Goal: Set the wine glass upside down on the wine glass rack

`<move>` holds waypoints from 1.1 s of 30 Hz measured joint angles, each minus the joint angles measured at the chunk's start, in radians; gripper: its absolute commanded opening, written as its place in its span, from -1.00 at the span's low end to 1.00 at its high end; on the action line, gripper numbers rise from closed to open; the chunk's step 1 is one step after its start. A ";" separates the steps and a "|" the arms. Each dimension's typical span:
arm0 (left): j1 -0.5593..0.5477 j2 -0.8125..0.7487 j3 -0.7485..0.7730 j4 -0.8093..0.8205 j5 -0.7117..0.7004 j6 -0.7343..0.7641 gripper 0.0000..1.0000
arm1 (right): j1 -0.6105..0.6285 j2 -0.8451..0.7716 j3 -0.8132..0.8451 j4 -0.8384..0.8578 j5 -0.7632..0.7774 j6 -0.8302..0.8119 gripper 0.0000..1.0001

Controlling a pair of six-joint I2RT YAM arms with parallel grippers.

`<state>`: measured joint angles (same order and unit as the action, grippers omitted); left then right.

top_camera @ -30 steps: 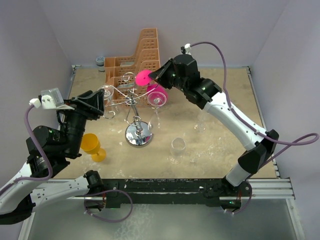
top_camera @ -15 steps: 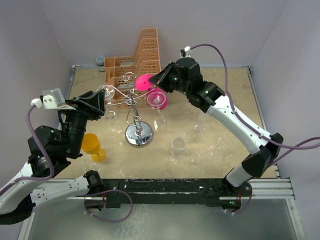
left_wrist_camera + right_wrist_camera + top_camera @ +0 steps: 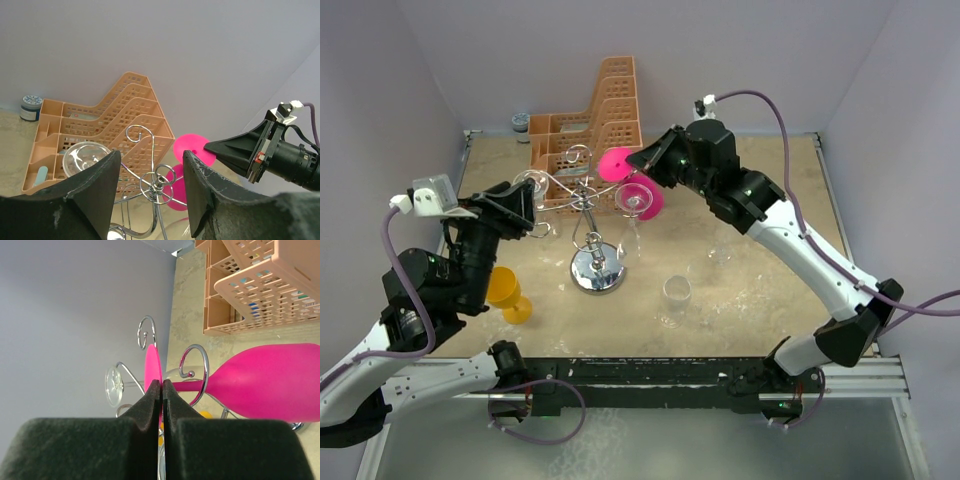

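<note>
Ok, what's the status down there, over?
Right pincer shut on foot of pink wine glass. Left pincer open by the wine glass rack. Stem at a scroll arm. Clear glass on another arm, apart.

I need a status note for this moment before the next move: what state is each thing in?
rack: upright
pink wine glass: upside down, tilted, gripped by its foot, stem at a rack arm
hung clear glass: hanging on the rack
yellow glass: standing upright
front clear glass: standing upright
right gripper: shut on the pink wine glass
left gripper: open, empty
</note>
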<state>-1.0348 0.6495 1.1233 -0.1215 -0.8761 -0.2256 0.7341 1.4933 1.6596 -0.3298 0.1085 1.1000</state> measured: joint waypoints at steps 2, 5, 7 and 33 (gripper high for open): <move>0.000 0.002 0.000 0.000 0.000 0.000 0.00 | 0.000 -0.010 -0.009 0.005 0.010 0.001 -1.00; 0.000 0.005 0.000 0.000 0.000 0.000 0.00 | 0.000 -0.019 -0.027 0.008 0.021 0.008 -1.00; 0.000 0.006 0.000 0.000 0.000 0.000 0.00 | 0.000 -0.021 -0.040 0.007 0.032 0.010 -1.00; 0.000 0.006 -0.005 0.000 0.001 0.000 0.01 | 0.000 -0.010 -0.035 0.008 0.171 -0.001 -1.00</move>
<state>-1.0348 0.6559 1.1187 -0.1211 -0.8749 -0.2256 0.7341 1.4834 1.6241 -0.3222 0.2790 1.0992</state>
